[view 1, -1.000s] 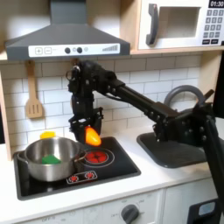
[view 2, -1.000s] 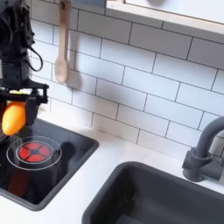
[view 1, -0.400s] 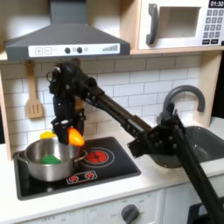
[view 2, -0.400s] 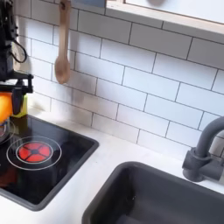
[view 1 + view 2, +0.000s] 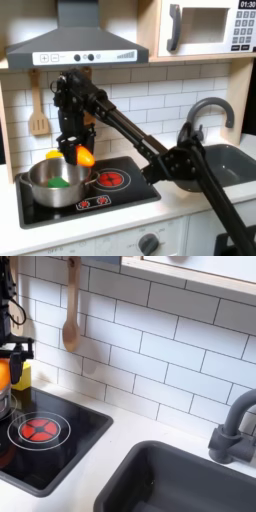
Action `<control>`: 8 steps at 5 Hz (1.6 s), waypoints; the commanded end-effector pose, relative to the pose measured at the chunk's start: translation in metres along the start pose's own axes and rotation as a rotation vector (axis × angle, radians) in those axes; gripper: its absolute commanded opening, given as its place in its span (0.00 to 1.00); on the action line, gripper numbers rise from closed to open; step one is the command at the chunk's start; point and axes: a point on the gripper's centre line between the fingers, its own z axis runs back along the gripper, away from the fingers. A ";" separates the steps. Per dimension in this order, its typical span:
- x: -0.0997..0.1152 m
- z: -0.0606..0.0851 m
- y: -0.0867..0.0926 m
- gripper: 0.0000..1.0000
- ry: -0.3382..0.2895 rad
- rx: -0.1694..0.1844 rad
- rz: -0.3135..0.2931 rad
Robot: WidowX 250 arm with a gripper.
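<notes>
Pot (image 5: 55,183) with green piece (image 5: 59,182) inside

You face a toy kitchen: white tiled wall (image 5: 150,90), grey range hood (image 5: 75,40), microwave (image 5: 205,25) above, dark sink (image 5: 170,481) at right.

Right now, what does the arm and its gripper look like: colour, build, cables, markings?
The arm is black throughout: boxy links joined by chunky rounded joints, rising from a dark base at the first exterior view's right. The gripper is black too, with two short flat fingers under a blocky wrist. Thin black cables loop along the arm in the second exterior view. No markings are legible.
</notes>
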 end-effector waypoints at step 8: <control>-0.023 0.014 0.057 0.00 -0.033 -0.053 0.047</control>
